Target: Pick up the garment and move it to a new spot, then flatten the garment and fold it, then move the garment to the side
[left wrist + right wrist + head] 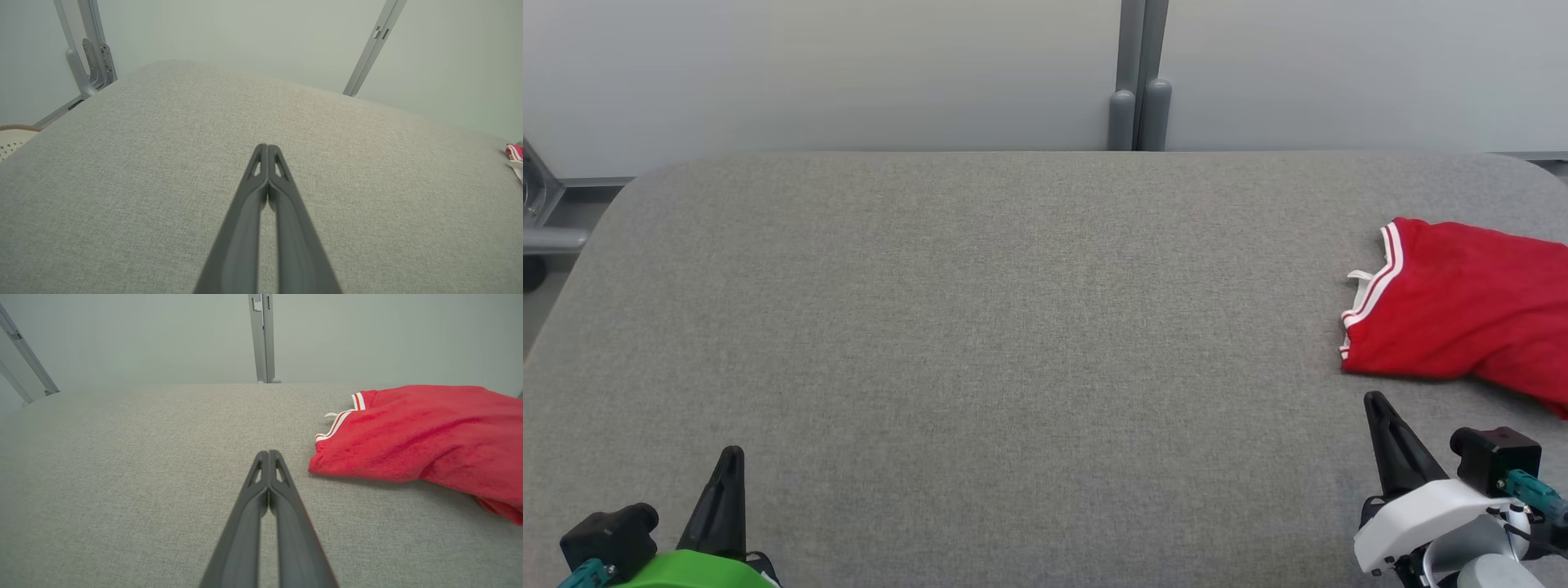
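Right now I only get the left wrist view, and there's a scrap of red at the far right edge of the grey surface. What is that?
Observer: It's a red garment with white-striped trim. It lies rumpled at the right end of the grey padded table and runs past the head view's right edge.
Operator: Is the other arm holding it?
Observer: No. The right jaws are closed on nothing. Their tips sit just short of the garment's near edge, with bare table between.
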Available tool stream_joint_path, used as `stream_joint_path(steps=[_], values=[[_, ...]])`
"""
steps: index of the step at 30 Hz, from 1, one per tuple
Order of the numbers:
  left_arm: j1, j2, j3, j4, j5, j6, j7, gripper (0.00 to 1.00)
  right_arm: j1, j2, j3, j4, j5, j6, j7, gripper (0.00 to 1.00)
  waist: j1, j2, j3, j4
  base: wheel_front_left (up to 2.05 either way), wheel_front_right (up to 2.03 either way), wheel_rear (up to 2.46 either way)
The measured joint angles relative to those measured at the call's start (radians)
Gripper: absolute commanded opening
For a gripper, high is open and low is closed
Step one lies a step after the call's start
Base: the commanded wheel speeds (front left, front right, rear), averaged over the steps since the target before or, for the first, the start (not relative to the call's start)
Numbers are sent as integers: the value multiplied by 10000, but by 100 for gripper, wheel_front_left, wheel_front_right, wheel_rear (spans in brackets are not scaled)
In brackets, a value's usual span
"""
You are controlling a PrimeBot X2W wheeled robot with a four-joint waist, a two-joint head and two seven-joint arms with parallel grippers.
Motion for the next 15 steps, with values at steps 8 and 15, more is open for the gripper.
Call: stream_joint_path(steps=[8, 15], values=[[-1, -253, 222, 10, -779, -100, 255, 0, -2, 165, -245, -23, 1164, 174, 150, 0, 0, 0, 5, -145, 0, 0, 0], [-5, -445, 428, 56, -1434, -270, 456, 0, -13, 378, -533, -21, 2052, 301, 372, 0, 0, 0, 10, -240, 0, 0, 0]])
